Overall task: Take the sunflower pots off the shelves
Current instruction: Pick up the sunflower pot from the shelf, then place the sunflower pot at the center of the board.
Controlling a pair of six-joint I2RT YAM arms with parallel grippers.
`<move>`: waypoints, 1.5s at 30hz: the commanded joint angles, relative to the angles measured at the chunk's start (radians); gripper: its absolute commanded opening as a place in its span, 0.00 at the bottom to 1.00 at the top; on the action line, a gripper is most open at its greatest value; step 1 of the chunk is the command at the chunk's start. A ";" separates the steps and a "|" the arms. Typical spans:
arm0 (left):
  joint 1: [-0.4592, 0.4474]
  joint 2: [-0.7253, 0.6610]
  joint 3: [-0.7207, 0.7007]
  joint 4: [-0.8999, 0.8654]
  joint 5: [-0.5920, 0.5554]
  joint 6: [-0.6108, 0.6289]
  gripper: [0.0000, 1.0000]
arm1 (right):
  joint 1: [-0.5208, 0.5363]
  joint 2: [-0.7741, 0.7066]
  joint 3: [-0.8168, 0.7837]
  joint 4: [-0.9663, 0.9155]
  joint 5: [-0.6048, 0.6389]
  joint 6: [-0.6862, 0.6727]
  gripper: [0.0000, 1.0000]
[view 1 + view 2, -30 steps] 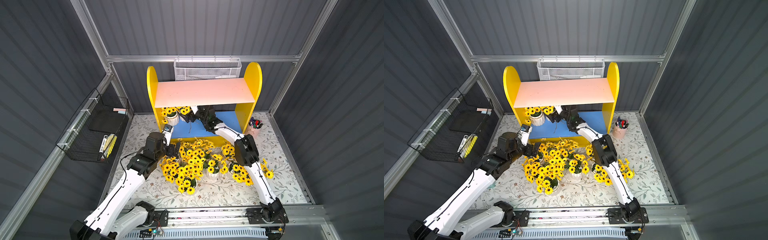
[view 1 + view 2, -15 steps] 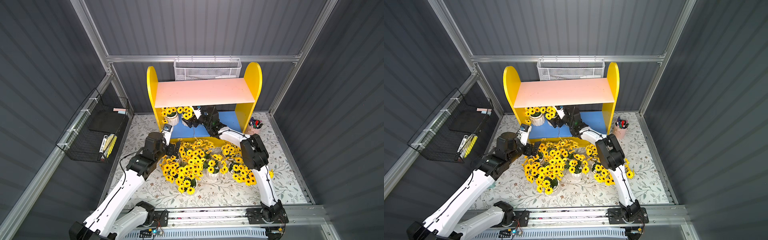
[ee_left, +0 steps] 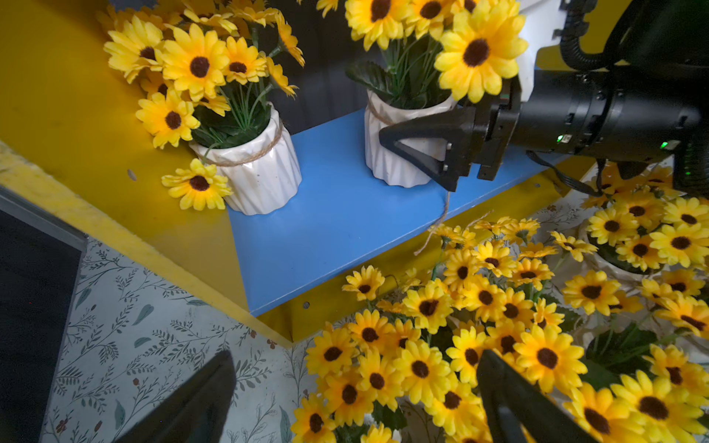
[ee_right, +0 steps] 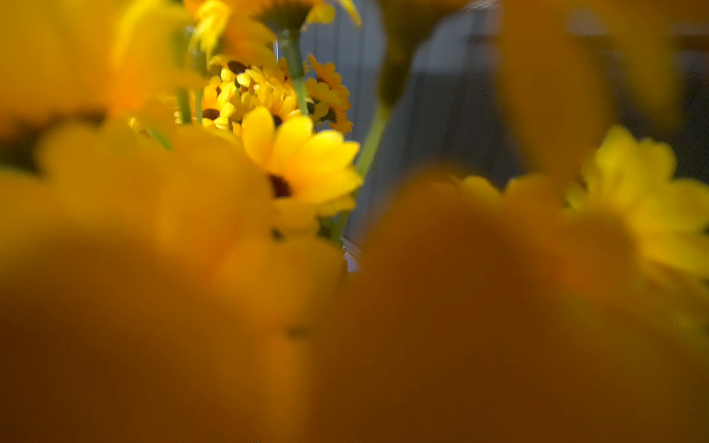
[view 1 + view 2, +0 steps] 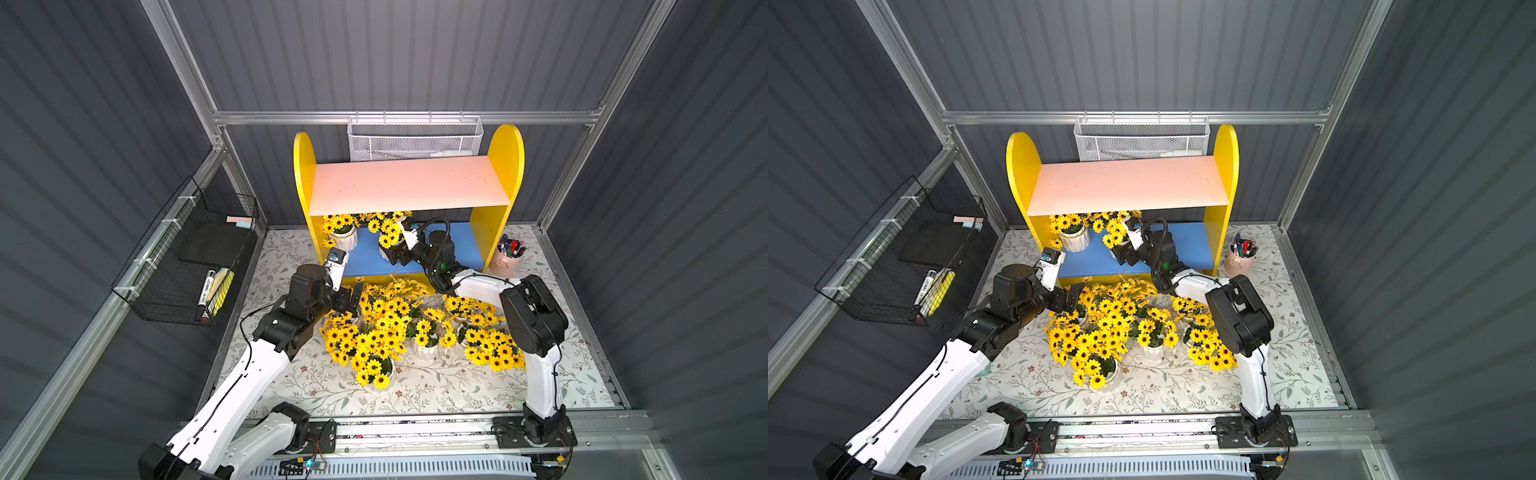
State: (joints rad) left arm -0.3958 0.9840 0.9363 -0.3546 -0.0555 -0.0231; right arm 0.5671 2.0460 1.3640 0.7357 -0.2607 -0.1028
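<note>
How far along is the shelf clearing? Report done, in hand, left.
Done: pink upper board is bare; a crowd of sunflower pots stands on the mat. In hand: right gripper straddles one pot on the blue lower board; grip unclear. Left: that pot and its neighbour by the yellow side panel.

I see right gripper (image 5: 393, 255) clasping a sunflower pot (image 5: 383, 250) on the blue board (image 5: 461, 249) | second pot (image 5: 347, 241) beside yellow side panel (image 5: 305, 183)

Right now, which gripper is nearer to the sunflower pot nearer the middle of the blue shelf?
Right. The right gripper is at that pot, one finger across its side. The left gripper hovers in front of the shelves, over the pots on the table.
</note>
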 commanded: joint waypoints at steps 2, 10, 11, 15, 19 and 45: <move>0.004 -0.011 -0.017 0.016 0.029 -0.016 0.99 | 0.012 -0.121 -0.040 0.167 0.053 -0.039 0.00; 0.003 -0.003 -0.018 0.023 0.062 -0.028 0.99 | 0.018 -0.270 -0.176 0.174 0.084 -0.064 0.00; 0.003 -0.002 -0.019 0.025 0.071 -0.031 0.99 | 0.021 -0.296 -0.200 0.171 0.091 -0.068 0.00; 0.003 0.012 -0.020 0.031 0.119 -0.052 0.99 | 0.045 -0.408 -0.289 0.147 0.115 -0.093 0.00; 0.003 0.030 -0.017 0.069 0.163 -0.042 0.99 | 0.093 -0.547 -0.382 0.096 0.150 -0.124 0.00; -0.067 0.036 -0.040 0.092 0.225 -0.023 0.99 | 0.739 -1.280 -0.999 -0.394 0.640 0.044 0.00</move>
State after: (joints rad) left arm -0.4576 1.0199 0.9035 -0.2775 0.1745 -0.0605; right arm 1.2793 0.7628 0.3771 0.2619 0.2825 -0.1246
